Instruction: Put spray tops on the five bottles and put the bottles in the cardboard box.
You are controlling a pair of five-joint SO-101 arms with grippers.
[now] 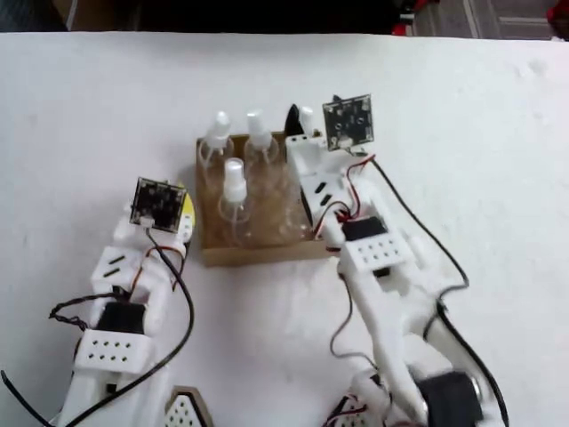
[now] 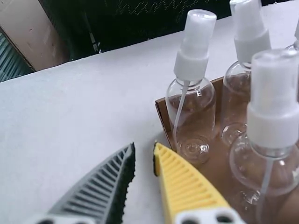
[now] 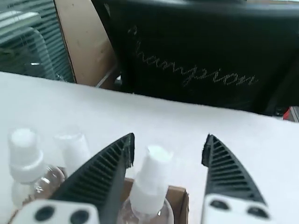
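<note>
Currently right tool [image 3: 169,136] spread astride bottle [image 3: 150,175] in box [image 3: 180,197]; left tool [image 2: 144,150] slightly parted.

Left pincer [image 2: 145,156] barely parted; right pincer [image 3: 169,142] spread wide.

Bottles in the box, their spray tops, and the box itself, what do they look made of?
Clear round bottles: likely glossy transparent plastic; the dip tube shows through the wall, though glass is possible. White spray tops: opaque plastic, smooth, slightly shiny. Brown cardboard box: matte paperboard, plain brown walls.
</note>
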